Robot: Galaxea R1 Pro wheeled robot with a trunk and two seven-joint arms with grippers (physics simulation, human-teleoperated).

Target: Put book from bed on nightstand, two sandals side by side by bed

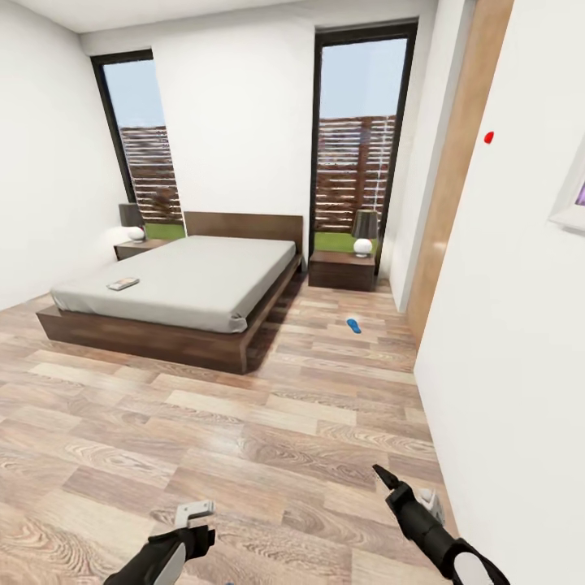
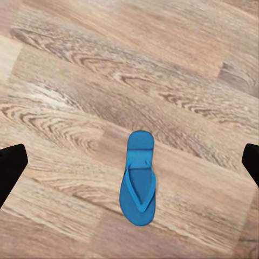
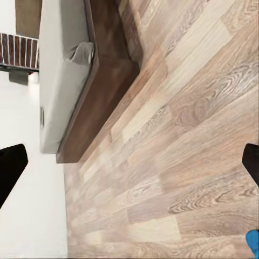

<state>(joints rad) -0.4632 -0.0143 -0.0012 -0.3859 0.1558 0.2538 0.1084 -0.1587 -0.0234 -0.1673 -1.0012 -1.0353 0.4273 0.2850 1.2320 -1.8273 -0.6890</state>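
Bedroom: white walls, wood-plank floor, two tall dark-framed windows with a slatted fence and grass outside.
Bed: the bed stands toward the far left wall, headboard between the windows; in the right wrist view the whole foot end of mattress and frame shows, the rest partly cut off.
Nightstands: one nightstand right of the headboard with a lamp on it; the other nightstand on the left is partly hidden behind the mattress.
Book: the book lies flat on the mattress near its left edge; too small for its cover to be read.
Sandals: one sandal lies on the floor, right of the bed and apart from it. The left wrist view has a blue sandal flat on the planks, strap up. A blue scrap sits at the right wrist picture's corner, cut off.
Left arm: low and forward, left pincer over a blue sandal, spread wide and released, holding nothing.
Right arm: reaching forward by the right wall, right pincer parted wide, released, empty.
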